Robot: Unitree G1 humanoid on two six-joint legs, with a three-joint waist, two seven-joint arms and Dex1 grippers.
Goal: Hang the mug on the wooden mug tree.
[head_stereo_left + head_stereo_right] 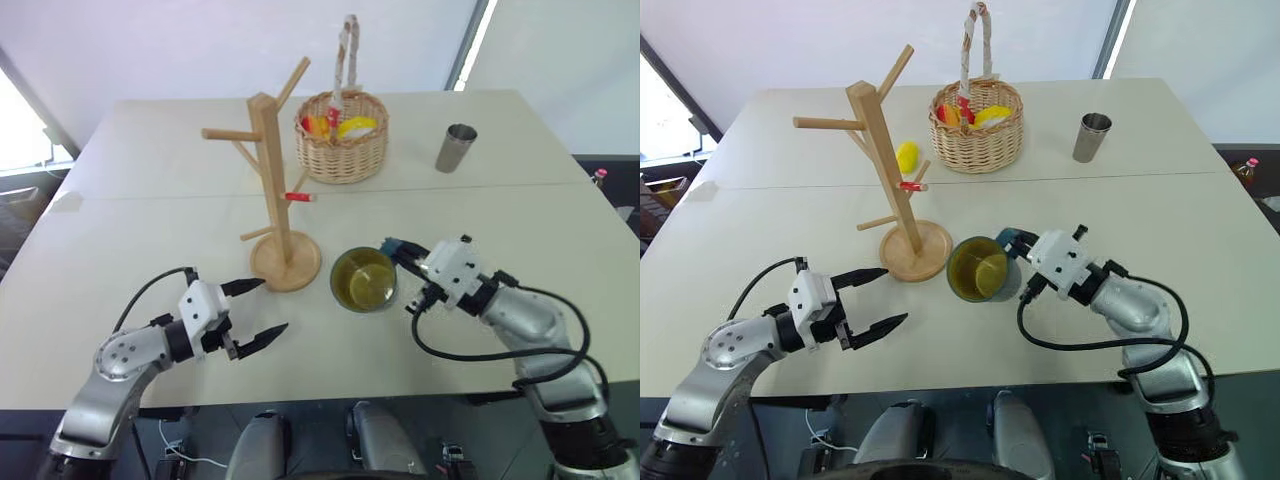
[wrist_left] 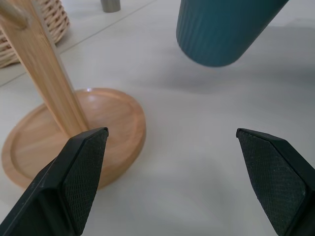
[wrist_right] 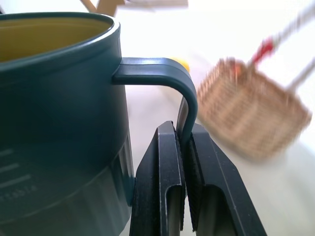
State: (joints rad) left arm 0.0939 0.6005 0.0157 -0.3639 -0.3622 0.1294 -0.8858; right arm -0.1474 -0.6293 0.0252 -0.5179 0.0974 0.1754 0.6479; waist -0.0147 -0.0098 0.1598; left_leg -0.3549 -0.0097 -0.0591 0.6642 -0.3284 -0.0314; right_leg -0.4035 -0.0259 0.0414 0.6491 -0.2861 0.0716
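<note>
The dark teal mug (image 1: 364, 280) with a yellowish-green inside hangs tilted just above the table, right of the wooden mug tree's round base (image 1: 286, 262). My right gripper (image 3: 181, 129) is shut on the mug's loop handle (image 3: 162, 69), reaching in from the right. The wooden mug tree (image 1: 270, 170) stands upright at mid-table with angled pegs, one of them red-tipped (image 1: 300, 197). My left gripper (image 1: 272, 305) is open and empty, low in front of the tree's base and left of the mug; from its wrist view the mug's underside (image 2: 221, 34) floats off the table.
A wicker basket (image 1: 342, 135) with yellow and red items stands behind the tree. Further right at the back is a steel tumbler (image 1: 456, 148). A small yellow object (image 1: 907, 156) lies behind the tree's post. The white table's front edge (image 1: 330, 395) runs near my arms.
</note>
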